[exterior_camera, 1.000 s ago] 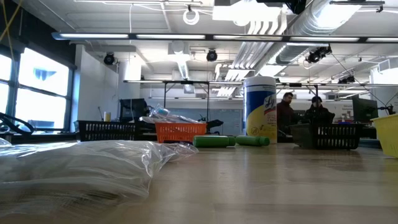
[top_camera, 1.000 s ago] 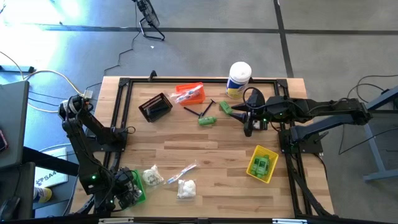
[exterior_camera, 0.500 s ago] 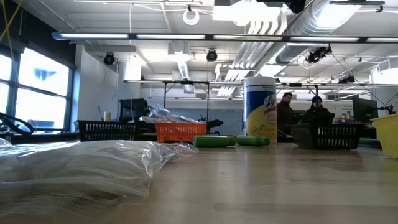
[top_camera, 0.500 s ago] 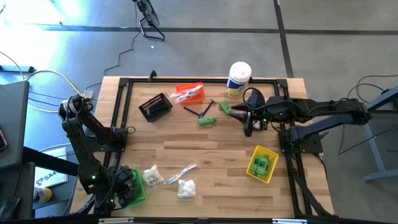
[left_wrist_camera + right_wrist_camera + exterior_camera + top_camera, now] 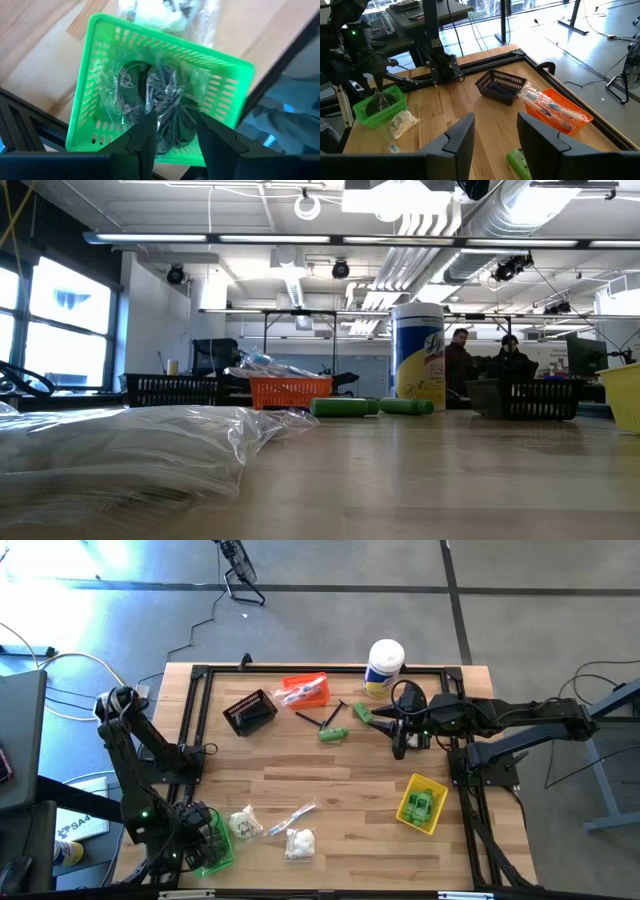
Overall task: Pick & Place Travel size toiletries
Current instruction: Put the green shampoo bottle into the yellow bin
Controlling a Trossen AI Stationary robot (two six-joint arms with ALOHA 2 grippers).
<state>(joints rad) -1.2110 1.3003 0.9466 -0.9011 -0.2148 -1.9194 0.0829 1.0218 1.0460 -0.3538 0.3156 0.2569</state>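
My left gripper (image 5: 172,132) hung right above the green bin (image 5: 100,60) at the near left corner of the table (image 5: 340,785). Its fingers stood a little apart and held nothing. The dark round bundle (image 5: 160,100) in its clear wrap lay inside the bin, directly under the fingertips.

The next toiletries were just to the right of that bin: a bag of white puffs (image 5: 243,824), then a slim clear packet (image 5: 296,814), whose long axis ran slanted from near left to far right, and a second puff bag (image 5: 299,842). I judged the left arm clearly the nearer one for these.

My right gripper (image 5: 400,740) waited at the far right, half open and empty, beside the green bottles (image 5: 334,734).
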